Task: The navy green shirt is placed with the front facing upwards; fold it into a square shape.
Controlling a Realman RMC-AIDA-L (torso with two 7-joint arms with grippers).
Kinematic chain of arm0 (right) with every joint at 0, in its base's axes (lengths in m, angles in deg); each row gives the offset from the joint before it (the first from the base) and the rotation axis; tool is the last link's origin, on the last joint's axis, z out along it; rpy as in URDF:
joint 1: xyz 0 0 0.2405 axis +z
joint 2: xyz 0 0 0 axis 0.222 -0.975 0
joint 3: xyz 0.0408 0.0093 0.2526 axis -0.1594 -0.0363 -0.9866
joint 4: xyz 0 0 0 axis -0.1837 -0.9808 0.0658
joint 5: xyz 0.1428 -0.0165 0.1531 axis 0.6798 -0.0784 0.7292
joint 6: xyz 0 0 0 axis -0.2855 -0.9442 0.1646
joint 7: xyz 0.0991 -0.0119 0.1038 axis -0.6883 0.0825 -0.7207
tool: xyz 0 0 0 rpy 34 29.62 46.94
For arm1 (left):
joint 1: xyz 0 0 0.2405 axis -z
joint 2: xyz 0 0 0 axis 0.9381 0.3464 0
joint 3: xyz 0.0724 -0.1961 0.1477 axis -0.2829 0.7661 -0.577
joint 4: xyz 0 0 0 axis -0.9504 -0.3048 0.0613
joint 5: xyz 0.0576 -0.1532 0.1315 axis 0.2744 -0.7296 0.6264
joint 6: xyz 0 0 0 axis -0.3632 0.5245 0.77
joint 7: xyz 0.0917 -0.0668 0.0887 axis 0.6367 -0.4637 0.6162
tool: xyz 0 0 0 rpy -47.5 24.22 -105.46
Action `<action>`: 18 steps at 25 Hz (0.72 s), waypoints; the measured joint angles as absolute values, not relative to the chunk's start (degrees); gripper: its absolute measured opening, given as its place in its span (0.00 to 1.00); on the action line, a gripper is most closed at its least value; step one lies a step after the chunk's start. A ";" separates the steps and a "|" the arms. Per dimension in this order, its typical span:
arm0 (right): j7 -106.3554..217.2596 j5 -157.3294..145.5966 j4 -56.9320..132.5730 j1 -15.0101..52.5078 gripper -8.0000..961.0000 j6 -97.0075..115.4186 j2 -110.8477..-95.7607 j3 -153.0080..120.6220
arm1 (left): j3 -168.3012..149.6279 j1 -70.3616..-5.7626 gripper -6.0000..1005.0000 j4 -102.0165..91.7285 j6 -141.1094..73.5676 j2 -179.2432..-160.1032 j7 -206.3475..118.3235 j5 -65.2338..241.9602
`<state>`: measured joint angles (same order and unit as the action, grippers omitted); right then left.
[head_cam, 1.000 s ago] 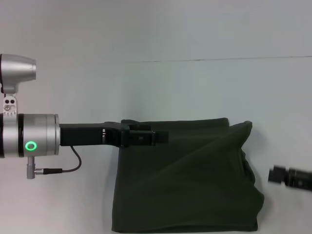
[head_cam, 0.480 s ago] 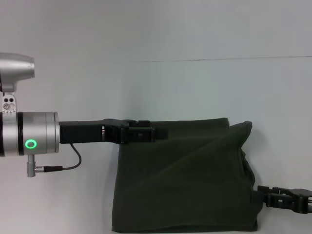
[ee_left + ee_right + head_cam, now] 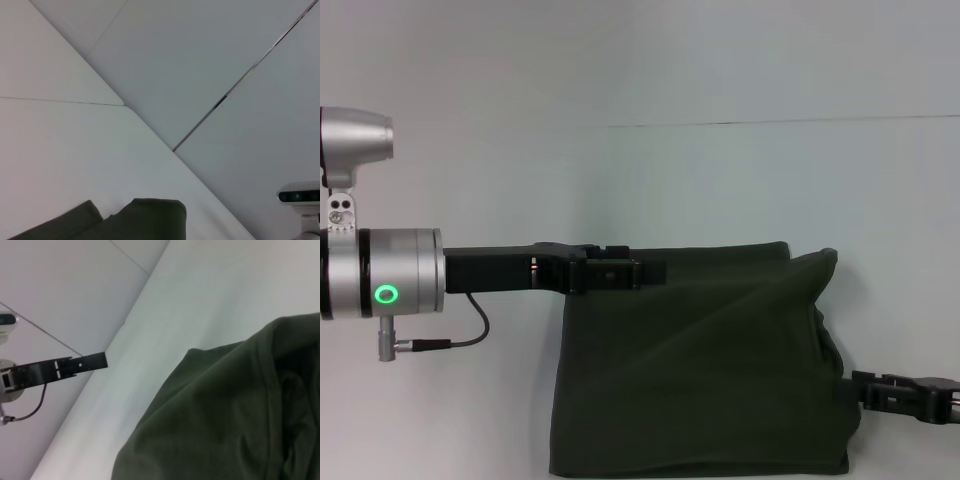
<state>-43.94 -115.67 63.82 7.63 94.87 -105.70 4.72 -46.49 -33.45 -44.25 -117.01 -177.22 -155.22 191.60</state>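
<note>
A dark olive-green shirt, the navy green shirt (image 3: 700,365), lies partly folded on a pale white worktop (image 3: 720,180); it forms a rough rectangle in the lower middle of the head view, with a diagonal crease running from its near left up to its far right corner, where a fold of cloth sticks out; the lettering is not visible.

The left arm reaches in level from the left, its silver wrist joint showing a green ring light (image 3: 386,295) and a thin grey cable (image 3: 460,330) looping beneath it; the left claw (image 3: 650,272), black and long, lies flat along the far left edge of the shirt, its tip over the cloth; whether its fingers are spread or pressed together cannot be told.

The right arm enters low from the right edge, also held level; the right claw (image 3: 848,388) meets the shirt's right side near its lower corner; its fingers' state cannot be told either.

The right wrist view shows rumpled green fabric close up, with the left claw (image 3: 75,365) farther off.
</note>
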 joint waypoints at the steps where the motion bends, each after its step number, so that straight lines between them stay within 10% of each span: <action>1: -43.94 -115.71 63.52 7.86 0.92 94.87 -105.74 4.92 | -46.49 -33.42 0.86 -44.25 -116.98 -177.24 -155.21 191.60; 18: -43.95 -116.29 61.67 8.46 0.89 95.31 -105.57 7.45 | -46.49 -33.33 0.86 -44.15 -116.24 -177.28 -155.13 191.60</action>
<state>-43.95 -116.29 61.67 8.46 95.31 -105.57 7.45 -46.49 -33.33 -44.15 -116.24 -177.28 -155.13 191.60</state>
